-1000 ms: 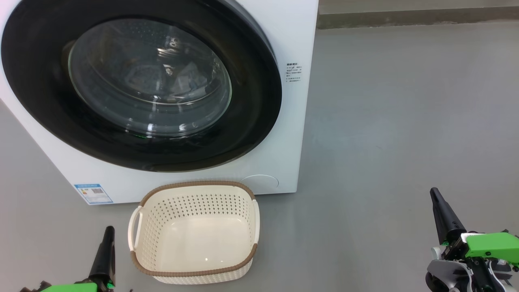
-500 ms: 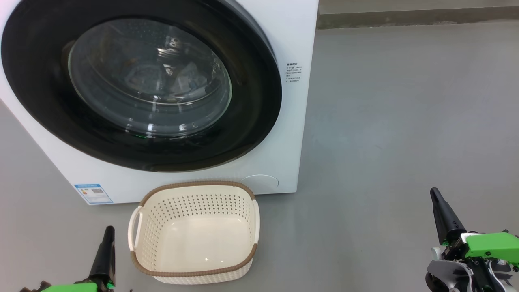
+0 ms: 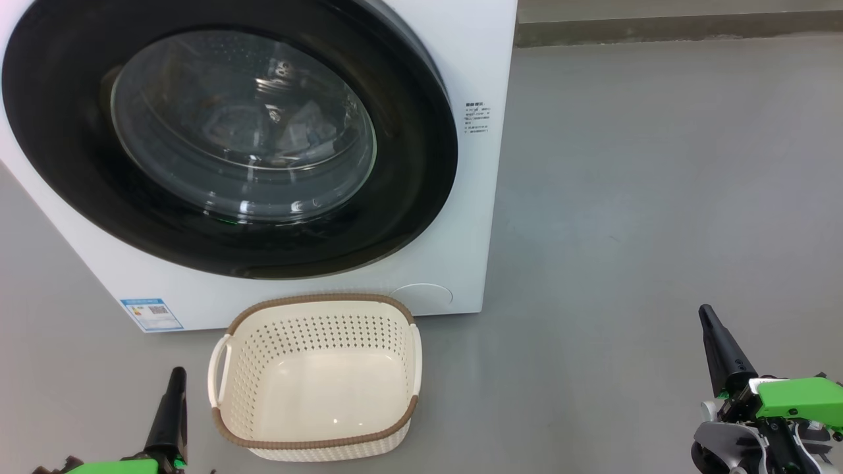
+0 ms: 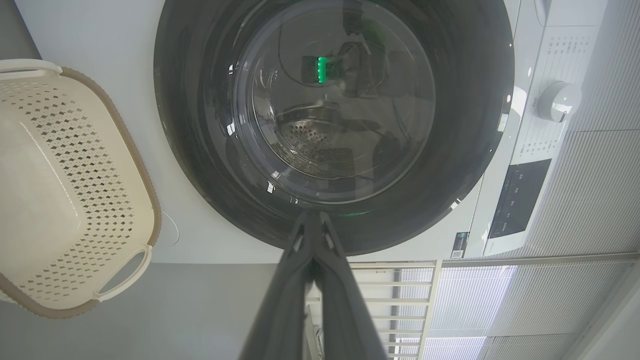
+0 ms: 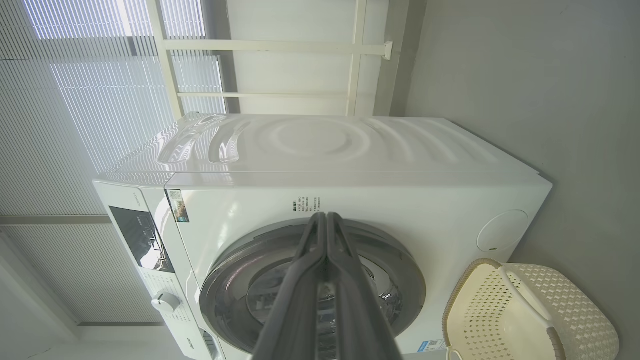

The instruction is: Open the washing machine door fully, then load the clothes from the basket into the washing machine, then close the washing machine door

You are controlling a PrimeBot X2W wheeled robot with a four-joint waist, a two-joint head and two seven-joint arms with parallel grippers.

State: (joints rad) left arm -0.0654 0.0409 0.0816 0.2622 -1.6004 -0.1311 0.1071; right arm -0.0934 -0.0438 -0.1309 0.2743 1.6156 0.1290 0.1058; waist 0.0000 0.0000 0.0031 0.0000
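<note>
**Both grippers closed and empty, door shut ahead**

The left gripper [image 4: 311,216] has its fingers pressed together on nothing, and so does the right gripper [image 5: 326,216]. Both sit low, tips aimed forward.

Just ahead and to the right of the left tips sits the basket [image 3: 316,298], bare inside. It looks like light, stiff plastic, best taken by a side handle.

Beyond it, straight off the left tips, the washing machine door [image 3: 227,141] lies flush against the washing machine [image 3: 474,52]. Pale clothes [image 3: 306,131] seem to rest behind the glass.

I'd judge the door rigid and its glossy black rim slippery. No handle is clear, so the rim's outer edge is the likely hold.

Smooth grey floor [image 3: 658,197] spreads around the right gripper, and slatted blinds [image 5: 100,100] hang behind the machine.
</note>
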